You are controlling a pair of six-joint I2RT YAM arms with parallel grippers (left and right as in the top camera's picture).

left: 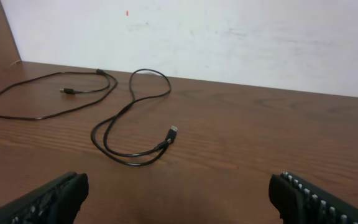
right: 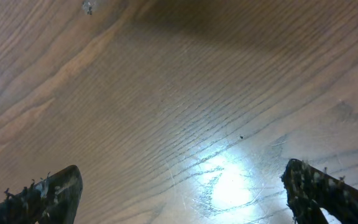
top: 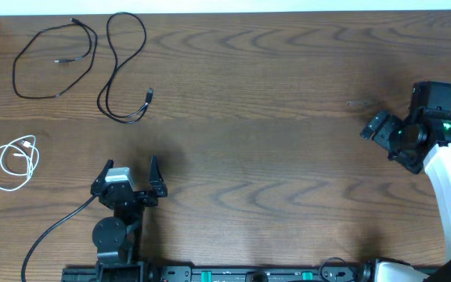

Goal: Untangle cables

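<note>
Cables on desk [top: 272, 117], far left, each apart from the others: two black cables [left: 67, 91] [left: 173, 132] looped side by side near back edge, white cable [top: 28, 146] coiled by left edge. Left tool [top: 130, 166] spread wide, holds nothing, faces black loops. Right tool [top: 382, 145] spread wide too, grips nothing, hangs over bare wood at far right.

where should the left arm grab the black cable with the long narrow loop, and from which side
Probably grip the black cable at its doubled bend, nearest the left gripper, coming straight down from above with the jaws open across both strands. It lies flat on the table, so nothing slips under it sideways, and two strands give more to pinch.
</note>
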